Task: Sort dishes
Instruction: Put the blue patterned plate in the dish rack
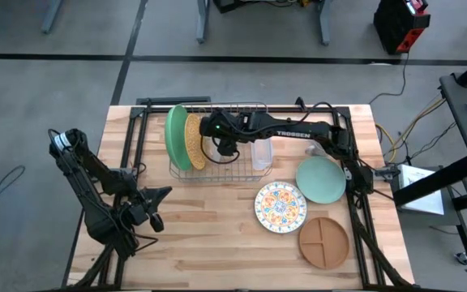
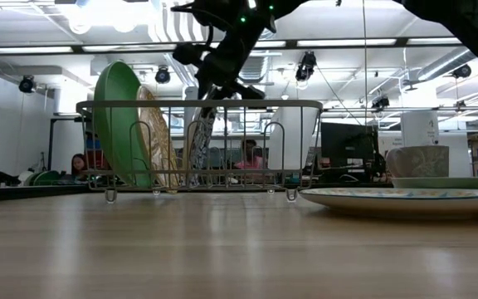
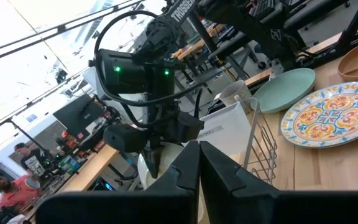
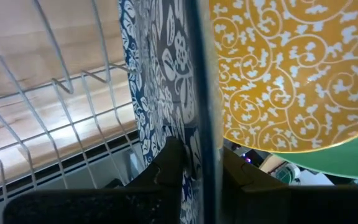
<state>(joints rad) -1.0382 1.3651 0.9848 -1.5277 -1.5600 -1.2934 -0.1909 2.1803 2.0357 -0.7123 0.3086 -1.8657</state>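
A wire dish rack [image 1: 217, 142] stands at the table's far middle. In it a bright green plate [image 1: 174, 136] and a gold speckled plate [image 1: 193, 139] stand on edge. Beside them a blue-and-white leaf-patterned plate [image 2: 201, 145] stands on edge, with my right gripper [image 1: 221, 148] shut on it from above. A pale teal plate [image 1: 321, 180], a floral plate [image 1: 280, 207] and a brown divided plate [image 1: 324, 241] lie flat at the right. My left gripper [image 1: 159, 212] waits shut near the left front, touching nothing. My right gripper pinches the blue patterned plate's upper rim [image 4: 197, 106] between its two fingers [image 4: 166, 163], one on each face. The fingers come from above, pointing down into the rack. The plate stands on edge, slightly tilted, and its lower part [image 2: 192, 174] is down among the rack's wires.
A white holder [image 1: 262, 154] hangs at the rack's right end. A small grey mug [image 1: 314, 151] stands just beyond it, next to the teal plate. Bare wood lies in front of the rack and at the table's near middle.
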